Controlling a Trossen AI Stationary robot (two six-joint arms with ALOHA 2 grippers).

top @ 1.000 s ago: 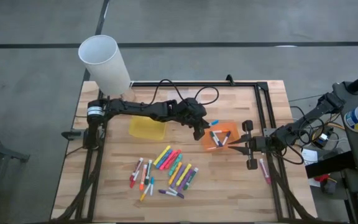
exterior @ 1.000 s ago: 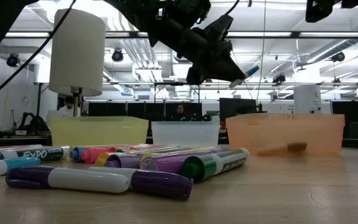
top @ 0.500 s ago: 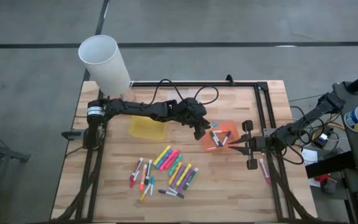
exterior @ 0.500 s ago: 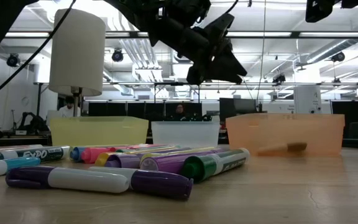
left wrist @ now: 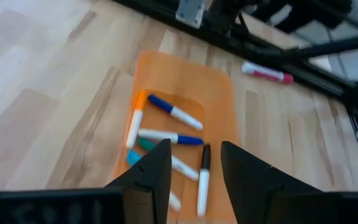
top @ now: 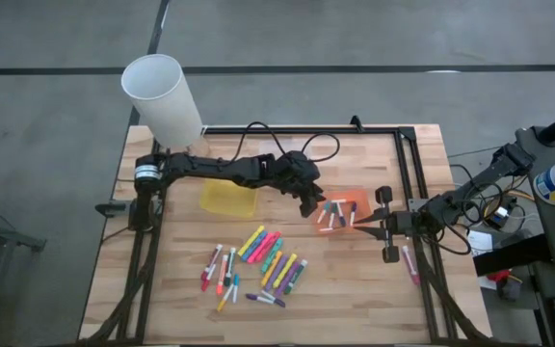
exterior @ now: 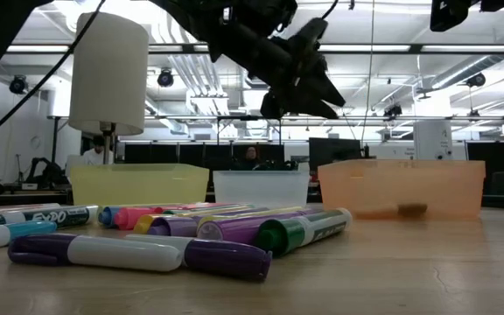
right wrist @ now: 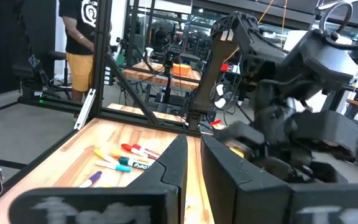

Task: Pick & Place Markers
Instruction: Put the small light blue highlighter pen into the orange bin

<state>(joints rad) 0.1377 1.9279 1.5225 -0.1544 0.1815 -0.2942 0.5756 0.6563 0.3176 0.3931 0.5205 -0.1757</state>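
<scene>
Several markers (top: 268,258) lie loose on the wooden table, near its front; in the low view they lie in the foreground (exterior: 217,229). Several more markers (top: 336,213) lie inside the orange tray (top: 359,196). My left gripper (top: 312,206) hangs open above the tray's left part, holding nothing; its wrist view looks down on the tray (left wrist: 185,74) and the markers in it (left wrist: 173,113). My right gripper (top: 358,227) waits shut beside the tray's right near corner.
A yellow tray (top: 229,200) sits left of the orange one, and a clear tray (exterior: 261,185) shows between them in the low view. A tall white tub (top: 162,96) stands at the far left corner. One pink marker (top: 409,262) lies left of the right rail.
My left gripper has opened and let go of a blue-capped marker, which has dropped into the orange tray among the others. The gripper has stayed above the tray, shifting only slightly.
</scene>
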